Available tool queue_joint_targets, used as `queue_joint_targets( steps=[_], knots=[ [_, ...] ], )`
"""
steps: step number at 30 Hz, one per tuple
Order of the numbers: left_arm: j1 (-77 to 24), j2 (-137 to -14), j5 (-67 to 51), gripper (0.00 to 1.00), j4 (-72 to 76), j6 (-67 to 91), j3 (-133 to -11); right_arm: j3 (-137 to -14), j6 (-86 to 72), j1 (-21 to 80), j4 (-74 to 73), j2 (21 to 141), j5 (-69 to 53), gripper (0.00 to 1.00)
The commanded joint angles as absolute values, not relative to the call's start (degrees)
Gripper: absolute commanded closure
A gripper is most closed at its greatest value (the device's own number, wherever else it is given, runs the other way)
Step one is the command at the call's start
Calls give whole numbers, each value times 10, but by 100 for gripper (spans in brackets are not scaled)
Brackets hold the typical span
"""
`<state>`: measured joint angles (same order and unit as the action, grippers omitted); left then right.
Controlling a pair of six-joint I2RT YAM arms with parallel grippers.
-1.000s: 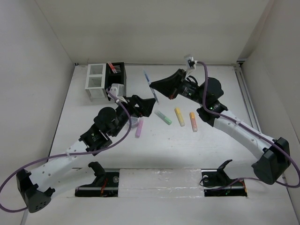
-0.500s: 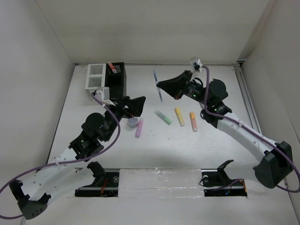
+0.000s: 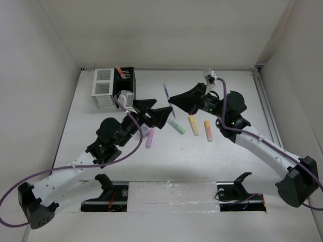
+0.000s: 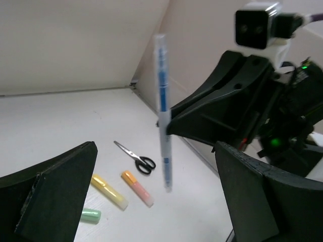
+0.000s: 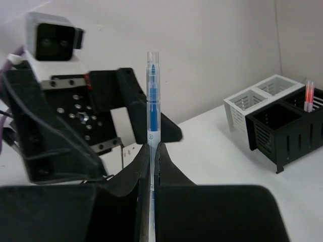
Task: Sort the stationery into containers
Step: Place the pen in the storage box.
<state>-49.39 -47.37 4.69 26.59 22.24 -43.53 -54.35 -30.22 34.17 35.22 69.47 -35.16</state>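
My right gripper (image 3: 172,100) is shut on a blue pen (image 3: 166,93), held upright above the table; in the right wrist view the pen (image 5: 152,96) sticks up from between the closed fingers (image 5: 166,166). My left gripper (image 3: 159,111) stands wide open just left of and below the pen, whose lower end (image 4: 163,126) hangs just beyond its spread fingers (image 4: 262,201) without touching them. On the table lie a green marker (image 3: 176,126), a yellow marker (image 3: 193,125), an orange marker (image 3: 208,130), a purple marker (image 3: 150,137) and black-handled scissors (image 4: 135,157). The white container (image 3: 103,85) and the black container (image 3: 126,81) stand at the back left.
A red pen (image 3: 120,72) stands in the black container (image 5: 287,128). A small round greyish-purple item (image 3: 144,132) lies partly hidden under my left arm, next to the purple marker. White walls close the table in at the back and on both sides.
My left gripper drew back to the left, then swung right again to just below the pen, and opened fully. The right gripper kept its hold on the pen and shifted only slightly.
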Motion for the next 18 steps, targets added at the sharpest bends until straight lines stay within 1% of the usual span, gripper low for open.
queue_joint_targets(
  steps=[1,6,10,18],
  knots=[
    [-490,-482,35,0,300,207,-469,-542,-304,349,403,658,-374,100],
    [-490,-488,46,0,308,207,-469,-537,-304,359,403,653,-381,100],
    [-490,-488,35,3,322,207,-469,-532,-304,359,403,659,-381,100],
    [-490,-465,30,4,322,201,-469,-532,-304,370,403,664,-381,100]
  ],
)
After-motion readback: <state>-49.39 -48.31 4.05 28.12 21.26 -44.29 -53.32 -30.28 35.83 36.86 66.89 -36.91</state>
